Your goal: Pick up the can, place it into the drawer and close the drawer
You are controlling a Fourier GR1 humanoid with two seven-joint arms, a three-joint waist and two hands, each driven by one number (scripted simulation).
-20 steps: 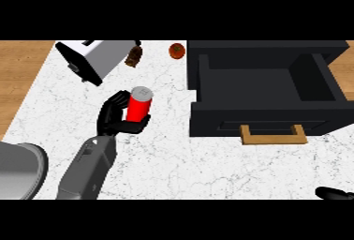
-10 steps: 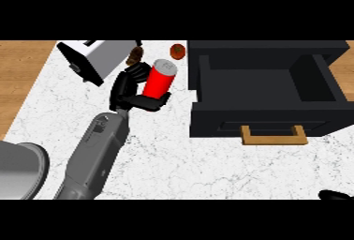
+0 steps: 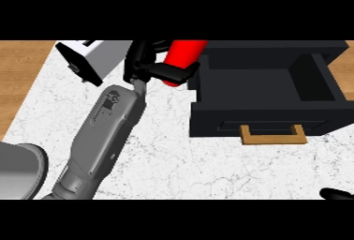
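Note:
A red can [image 3: 182, 58] is held up in the air by my left hand [image 3: 149, 65], whose black fingers curl round its lower part. The can tilts to the upper right, and its top runs out of the view at the upper edge. It hangs just left of the open black drawer [image 3: 266, 91], whose inside looks bare. A wooden handle [image 3: 273, 134] sits on the drawer's front. Only a small black tip of my right hand [image 3: 338, 193] shows at the lower right edge.
A white and black appliance [image 3: 90, 58] stands at the back left, close behind my left hand. A grey rounded object [image 3: 21, 168] lies at the lower left. The counter top [image 3: 180, 164] is white marble, with wooden floor [image 3: 21, 75] to the left.
My left arm has lifted the can higher and carried it right, toward the drawer. The can is now more tilted. The small objects behind it are now hidden.

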